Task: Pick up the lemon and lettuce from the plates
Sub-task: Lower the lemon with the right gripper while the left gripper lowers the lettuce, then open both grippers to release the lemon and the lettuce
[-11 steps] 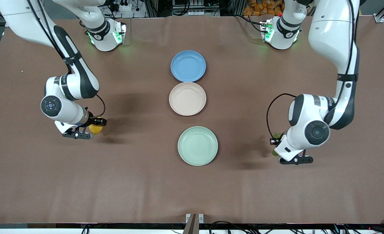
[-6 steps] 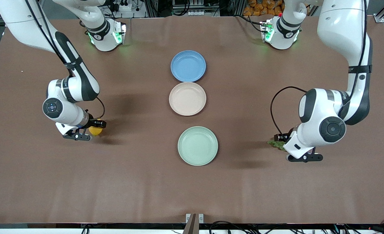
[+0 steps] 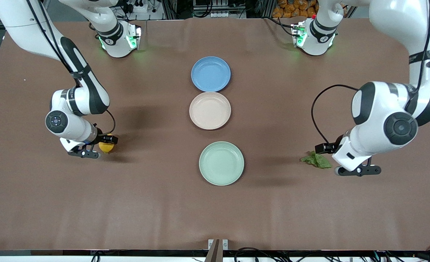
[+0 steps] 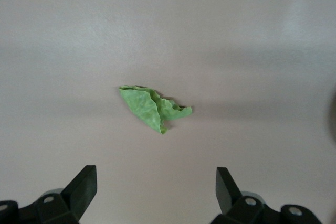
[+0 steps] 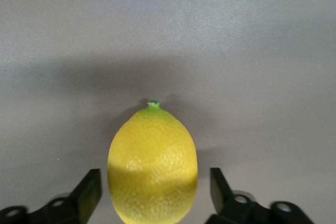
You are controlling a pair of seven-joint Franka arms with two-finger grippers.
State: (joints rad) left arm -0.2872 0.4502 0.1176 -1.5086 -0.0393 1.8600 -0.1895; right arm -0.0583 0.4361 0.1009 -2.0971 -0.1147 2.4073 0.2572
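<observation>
The small yellow oval lemon (image 5: pixel 153 164) is lying on the brown table (image 3: pixel 146 203) toward the right arm's end, between the right gripper (image 5: pixel 153 195)'s spread fingers, ungripped; the wrinkly green lettuce leaf (image 4: pixel 153 108) is lying toward the left arm's end, the left gripper (image 4: pixel 155 192) hovering open and empty beside it; both should be lifting straight up; the beige-pink plate (image 3: pixel 210 110) and mint plate (image 3: pixel 221 163) are sitting bare and well apart, table edges distant, giving ample room.

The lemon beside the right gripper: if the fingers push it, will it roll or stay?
The lemon lies on the bare table, round and smooth, so a nudge would probably roll it. Its pointed tip may make it wobble. It looks firm, so the open right gripper could likely squeeze it safely.
</observation>
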